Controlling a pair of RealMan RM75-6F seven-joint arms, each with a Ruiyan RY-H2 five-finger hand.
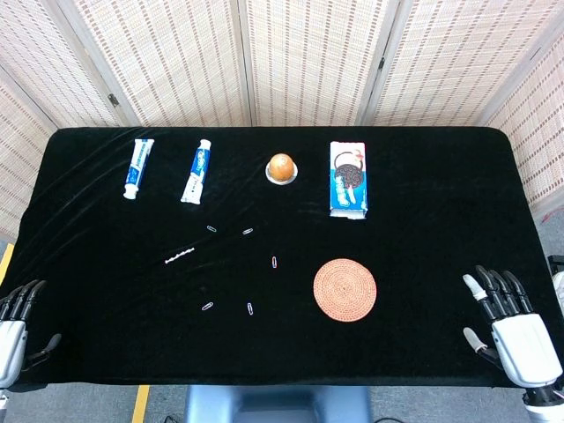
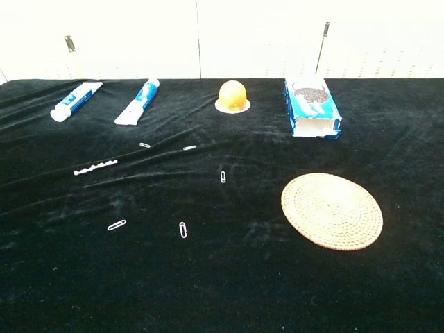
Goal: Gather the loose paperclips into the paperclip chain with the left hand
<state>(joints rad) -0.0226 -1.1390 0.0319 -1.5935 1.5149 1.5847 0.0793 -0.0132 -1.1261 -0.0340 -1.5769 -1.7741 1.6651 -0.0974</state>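
From the head view, the left hand (image 1: 16,328) hovers over the table's (image 1: 423,194) near-left corner, fingers apart, holding nothing; the right hand (image 1: 511,326) mirrors it at the near-right. In the chest view, neither hand shows; clips (image 2: 116,225) lie scattered near the chain (image 2: 96,167).

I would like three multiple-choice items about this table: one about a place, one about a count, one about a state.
1. Where does the paperclip chain lie?
A. left of the woven coaster
B. on the coaster
C. beside the cookie box

2. How many loose paperclips lie on the cloth?
A. two
B. five
C. nine

3. What is the left robot hand doing?
A. holding the chain
B. pressing a toothpaste tube
C. holding nothing, at the table's edge

Key: 1 A, since the chain lies far left of the coaster; 2 B, since five single clips show; 3 C, since its fingers are apart and empty.
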